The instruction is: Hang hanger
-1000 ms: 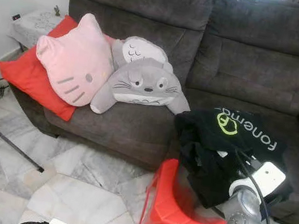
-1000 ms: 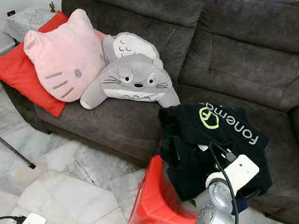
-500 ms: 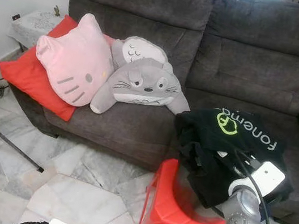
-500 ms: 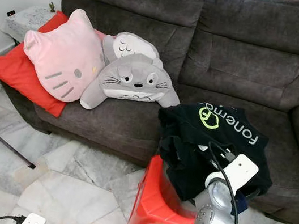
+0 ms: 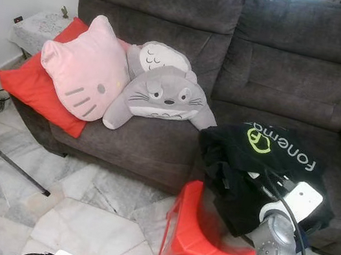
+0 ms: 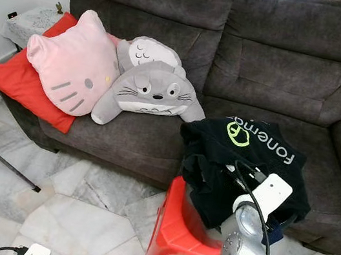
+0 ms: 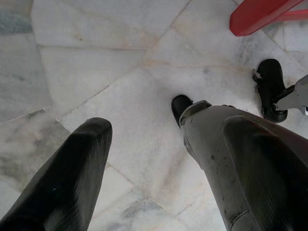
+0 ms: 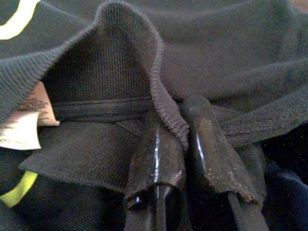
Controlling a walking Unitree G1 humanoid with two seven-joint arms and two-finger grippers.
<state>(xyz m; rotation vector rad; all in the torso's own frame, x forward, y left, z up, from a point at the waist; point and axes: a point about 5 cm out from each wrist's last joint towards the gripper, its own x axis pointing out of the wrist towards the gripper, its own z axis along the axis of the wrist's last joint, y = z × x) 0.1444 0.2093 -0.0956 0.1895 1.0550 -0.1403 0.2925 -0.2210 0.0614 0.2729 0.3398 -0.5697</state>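
The right end effector is pinched closed on a ribbed edge of the black shirt (green logo lettering on it), which lies heaped on the grey sofa seat, just above the red stool. The left end effector hangs over the marble floor, its fingers spread apart. Left of the shirt on the sofa lie a grey plush and a pink cushion.

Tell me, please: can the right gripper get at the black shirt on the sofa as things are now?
Most likely yes. The right gripper is already at the black shirt on the sofa, its fingers closed on a ribbed edge of the cloth, and nothing lies between them.
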